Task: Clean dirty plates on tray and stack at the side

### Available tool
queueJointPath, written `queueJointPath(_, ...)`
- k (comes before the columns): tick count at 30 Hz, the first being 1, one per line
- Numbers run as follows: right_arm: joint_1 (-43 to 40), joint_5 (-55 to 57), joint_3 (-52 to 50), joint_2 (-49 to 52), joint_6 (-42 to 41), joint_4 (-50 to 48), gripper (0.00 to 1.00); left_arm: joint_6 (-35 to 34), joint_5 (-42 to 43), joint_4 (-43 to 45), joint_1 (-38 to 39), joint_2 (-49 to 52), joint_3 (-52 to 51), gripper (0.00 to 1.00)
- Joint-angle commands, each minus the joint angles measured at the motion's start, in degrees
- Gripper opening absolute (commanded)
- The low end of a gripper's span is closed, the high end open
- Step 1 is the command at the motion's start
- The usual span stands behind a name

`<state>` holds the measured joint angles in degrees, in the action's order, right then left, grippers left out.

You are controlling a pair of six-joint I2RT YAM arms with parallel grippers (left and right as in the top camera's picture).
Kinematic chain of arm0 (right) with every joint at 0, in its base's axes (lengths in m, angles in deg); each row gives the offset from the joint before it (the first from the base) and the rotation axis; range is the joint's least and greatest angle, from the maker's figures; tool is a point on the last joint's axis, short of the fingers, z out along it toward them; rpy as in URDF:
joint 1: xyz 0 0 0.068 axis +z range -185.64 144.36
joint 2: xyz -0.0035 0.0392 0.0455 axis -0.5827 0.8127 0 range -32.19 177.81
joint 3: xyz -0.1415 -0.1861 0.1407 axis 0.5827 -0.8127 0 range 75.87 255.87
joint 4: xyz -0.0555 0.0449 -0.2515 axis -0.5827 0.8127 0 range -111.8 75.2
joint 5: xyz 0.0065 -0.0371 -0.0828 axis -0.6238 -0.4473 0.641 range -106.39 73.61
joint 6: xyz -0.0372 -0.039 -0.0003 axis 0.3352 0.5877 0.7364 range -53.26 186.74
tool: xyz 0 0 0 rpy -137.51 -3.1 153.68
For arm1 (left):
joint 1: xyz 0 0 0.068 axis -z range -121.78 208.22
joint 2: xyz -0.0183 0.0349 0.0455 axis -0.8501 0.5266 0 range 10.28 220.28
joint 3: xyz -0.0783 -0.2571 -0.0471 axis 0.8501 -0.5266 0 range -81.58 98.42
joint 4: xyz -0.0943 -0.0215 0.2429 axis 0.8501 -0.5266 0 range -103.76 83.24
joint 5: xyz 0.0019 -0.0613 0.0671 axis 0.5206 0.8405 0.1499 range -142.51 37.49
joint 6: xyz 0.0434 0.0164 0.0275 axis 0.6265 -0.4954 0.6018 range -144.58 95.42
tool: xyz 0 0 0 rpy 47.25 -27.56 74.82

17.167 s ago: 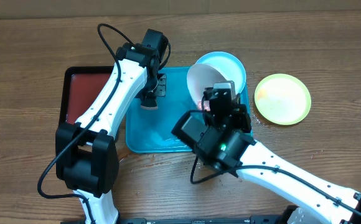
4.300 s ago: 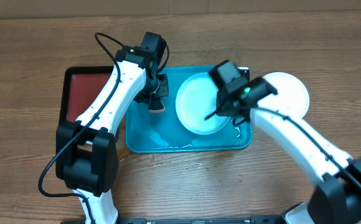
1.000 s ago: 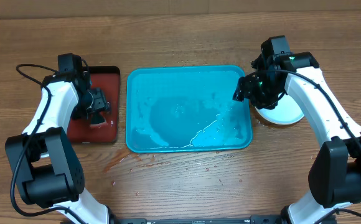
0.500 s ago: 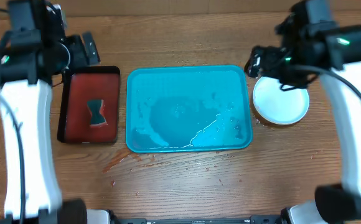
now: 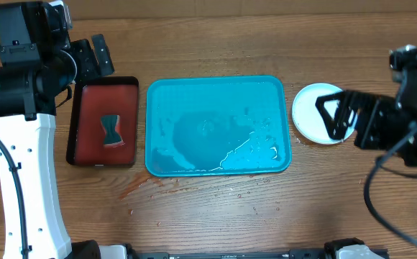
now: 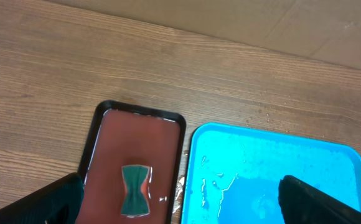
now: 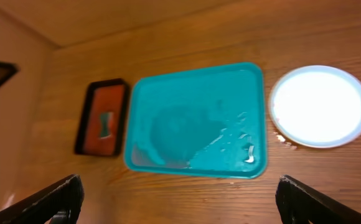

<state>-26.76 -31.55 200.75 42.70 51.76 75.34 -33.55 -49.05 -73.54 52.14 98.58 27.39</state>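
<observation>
The turquoise tray (image 5: pixel 216 86) lies in the middle of the table with only water streaks on it, and also shows in the wrist views (image 6: pixel 274 174) (image 7: pixel 196 118). The plates (image 5: pixel 310 115) rest on the table just right of it; only the pale top one shows (image 7: pixel 318 106). My left gripper (image 5: pixel 92 59) hangs high over the table's back left, open and empty (image 6: pixel 180 205). My right gripper (image 5: pixel 340 117) hovers high above the plates, open and empty (image 7: pixel 183 202).
A black tray with a red inside (image 5: pixel 86 122) sits left of the turquoise tray, with a green sponge (image 5: pixel 110 131) lying in it (image 6: pixel 135 190). Small drops wet the wood in front of the turquoise tray.
Both arms have risen well above the table. The left gripper let go of the sponge in the black tray and opened. The right gripper opened and lifted off the plates.
</observation>
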Motion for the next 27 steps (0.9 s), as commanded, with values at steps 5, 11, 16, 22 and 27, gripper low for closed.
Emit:
queueJointPath(5,-0.04,-4.13,0.81,-2.58,-0.07,-0.11,1.00,-0.20,0.63,-0.09,-0.26,-0.17,-0.26,1.00)
queueJointPath(11,-0.04,1.36,-0.85,-3.06,0.48,-2.62,1.00,-0.20,0.63,-0.09,-0.26,-0.17,-0.26,1.00)
queueJointPath(16,-0.07,8.94,-10.47,-8.98,4.68,-12.96,1.00,-0.20,0.63,-0.09,-0.26,-0.17,-0.26,1.00)
queueJointPath(22,-1.29,8.96,-34.40,-22.88,10.95,-31.69,1.00,-0.20,0.63,-0.09,-0.26,-0.17,-0.28,1.00)
queueJointPath(27,-1.57,8.94,-58.49,-37.27,13.60,-50.60,1.00,-0.20,0.63,-0.09,-0.26,-0.13,-0.28,1.00)
